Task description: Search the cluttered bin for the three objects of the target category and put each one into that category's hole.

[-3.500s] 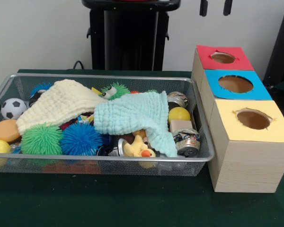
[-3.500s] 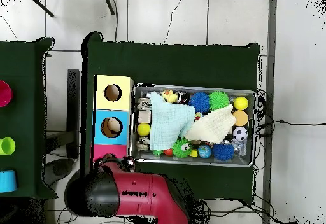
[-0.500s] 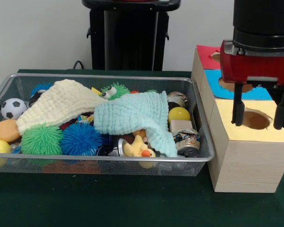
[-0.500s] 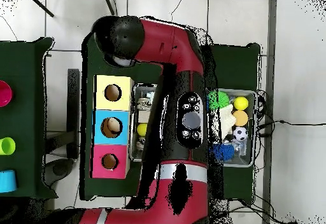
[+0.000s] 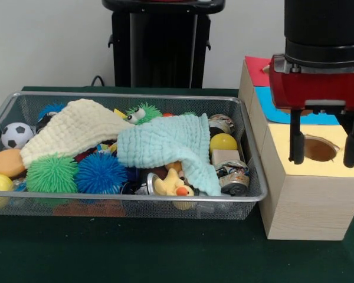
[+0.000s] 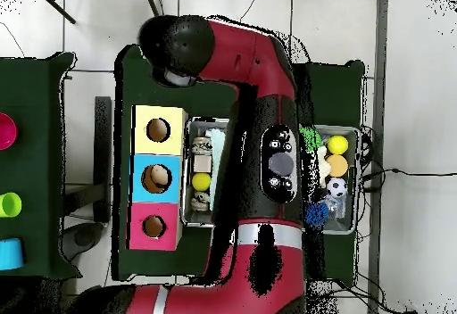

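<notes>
Above the yellow-topped end of the pale wooden box (image 5: 310, 194), the red and black hand (image 5: 325, 150) hangs with its two dark fingers (image 5: 295, 140) spread well apart and nothing between them; it stands off to the side of the wide silver wire-mesh basket (image 5: 124, 203), so it appears to be only on its way to the search, not yet in it; the basket sits on the dark green worktop (image 5: 135, 253) just beside the box, presumably so that a toy lifted out has only a short way to travel; inside it a cream quilted cloth (image 5: 71, 130) and a pale mint quilted cloth (image 5: 165, 144) are draped over the heap, which is why most of the plush animals cannot be seen; only the small yellow plush duck with its orange beak (image 5: 174, 186) peeps out from under the mint cloth's lower edge, against the near wall of the basket; a green spiky rubber ball (image 5: 52, 174), a blue spiky rubber ball (image 5: 100, 173) and a small black and white football (image 5: 16, 135) lie uncovered around the cloths; the round hole in the red top panel (image 6: 153, 227) is at the box's far end in the front view, partly hidden there by the arm; in my judgement the cloths must be drawn aside before the other toys can be found.
</notes>
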Robot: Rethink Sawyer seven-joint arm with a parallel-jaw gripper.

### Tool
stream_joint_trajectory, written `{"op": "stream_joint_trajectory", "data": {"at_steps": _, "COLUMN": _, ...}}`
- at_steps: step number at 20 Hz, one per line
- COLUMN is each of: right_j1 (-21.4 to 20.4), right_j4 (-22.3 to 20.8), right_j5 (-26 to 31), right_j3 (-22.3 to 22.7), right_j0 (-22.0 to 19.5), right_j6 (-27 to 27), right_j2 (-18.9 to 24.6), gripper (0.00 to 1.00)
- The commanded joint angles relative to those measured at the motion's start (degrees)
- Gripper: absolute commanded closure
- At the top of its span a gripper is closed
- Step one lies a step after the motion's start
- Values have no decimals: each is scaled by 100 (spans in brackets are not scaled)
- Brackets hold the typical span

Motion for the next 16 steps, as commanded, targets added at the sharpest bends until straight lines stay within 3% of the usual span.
{"op": "stream_joint_trajectory", "data": {"at_steps": 1, "right_j1": 225, "right_j4": -370, "right_j5": 585, "right_j3": -157, "right_j0": -348, "right_j6": -1207, "right_j2": 676, "gripper": 0}}
{"op": "stream_joint_trajectory", "data": {"at_steps": 10, "right_j1": 243, "right_j4": -571, "right_j5": 376, "right_j3": -10, "right_j0": -614, "right_j6": -1556, "right_j2": 1003, "gripper": 0}}
{"op": "stream_joint_trajectory", "data": {"at_steps": 16, "right_j1": 163, "right_j4": -742, "right_j5": 639, "right_j3": -58, "right_j0": -876, "right_j6": -2013, "right_j2": 1221, "gripper": 0}}
